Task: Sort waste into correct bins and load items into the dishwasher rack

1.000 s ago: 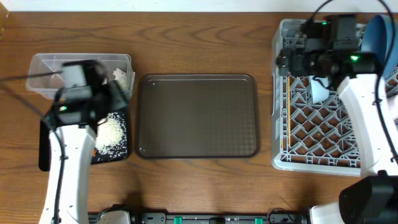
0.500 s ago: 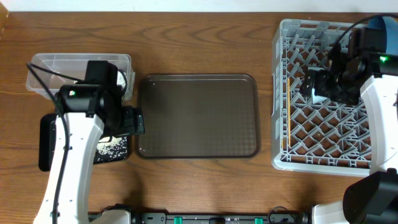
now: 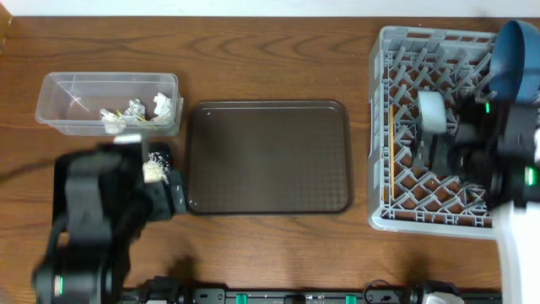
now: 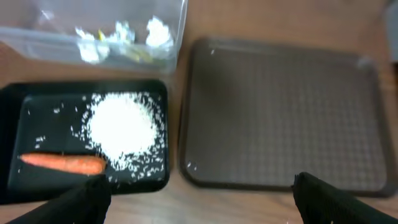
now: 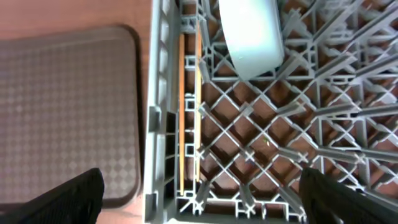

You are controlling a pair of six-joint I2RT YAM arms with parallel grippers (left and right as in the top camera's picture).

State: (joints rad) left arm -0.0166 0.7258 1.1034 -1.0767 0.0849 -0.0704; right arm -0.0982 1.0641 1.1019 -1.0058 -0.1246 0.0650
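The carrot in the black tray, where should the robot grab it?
Probably the middle of the carrot, coming straight down from above and pinching across its narrow width. It lies flat on the black tray, long and thin, and rice crowds one end, so the middle looks like the clearest spot.

Hidden, cropped, blurred: overhead + both wrist cams
Overhead: left arm (image 3: 93, 224) motion-smeared, covers most of black tray (image 3: 59, 171); bits in clear tub (image 3: 110, 97) too small to tell tissue from wrapper; right arm (image 3: 498, 156) blurred, hides rack (image 3: 388, 127) centre-right; dark blue plate (image 3: 516, 55) cut by right edge. Left wrist: whole pic soft, tub top & tray left side cropped, left gripper (image 4: 200, 186) only 2 dark tips at btm. Right wrist: light blue cup (image 5: 252, 31) cut by top edge, chopsticks (image 5: 189, 112) partly behind rack ribs, right gripper (image 5: 199, 186) tips only, btm corners
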